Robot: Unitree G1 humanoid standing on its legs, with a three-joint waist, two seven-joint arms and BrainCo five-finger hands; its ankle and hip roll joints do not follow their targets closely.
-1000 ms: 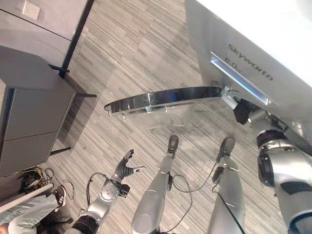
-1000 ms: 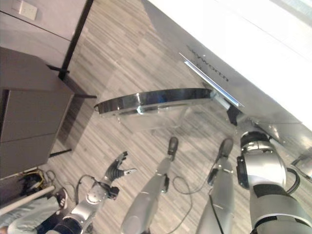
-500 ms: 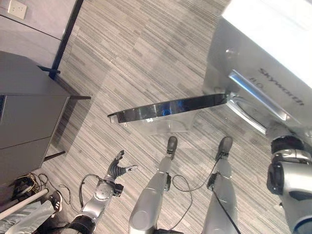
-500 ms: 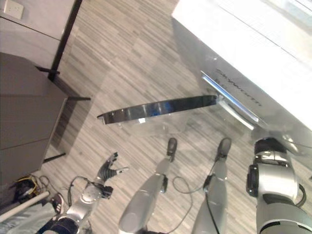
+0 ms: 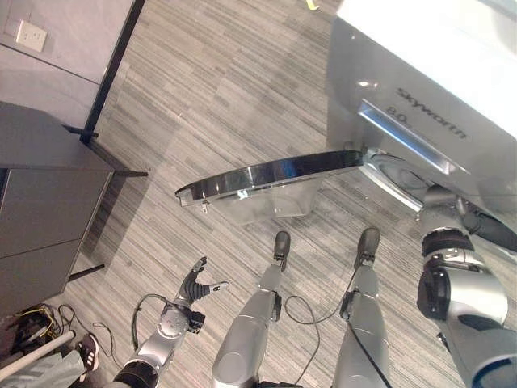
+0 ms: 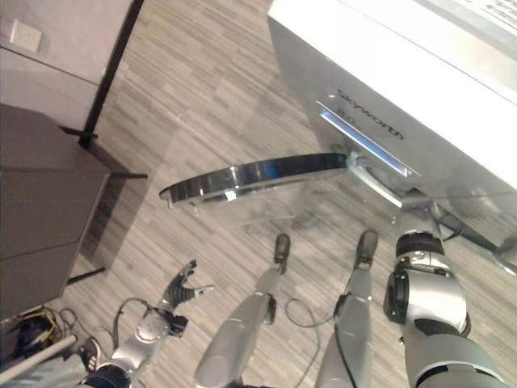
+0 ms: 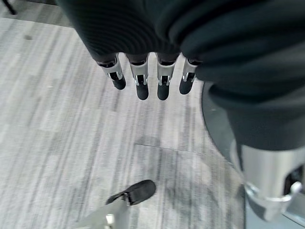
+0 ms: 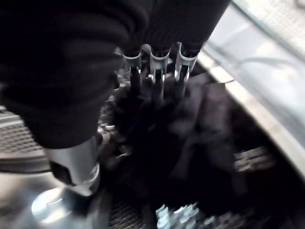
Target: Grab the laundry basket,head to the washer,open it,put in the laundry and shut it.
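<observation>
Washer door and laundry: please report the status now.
Left hand open, idle. Right hand inside drum, fingers on dark laundry; grip unclear. Washer door wide open.

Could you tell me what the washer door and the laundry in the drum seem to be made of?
Washer door: glossy chrome-look rim with a clear bowl beneath, likely glass or plastic; it mirrors light. Laundry: dark, soft fabric, judging by its matte folds.

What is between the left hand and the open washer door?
Only bare striped floor lies between the left hand and the washer door, which stands open above it, as the left eye view shows.
</observation>
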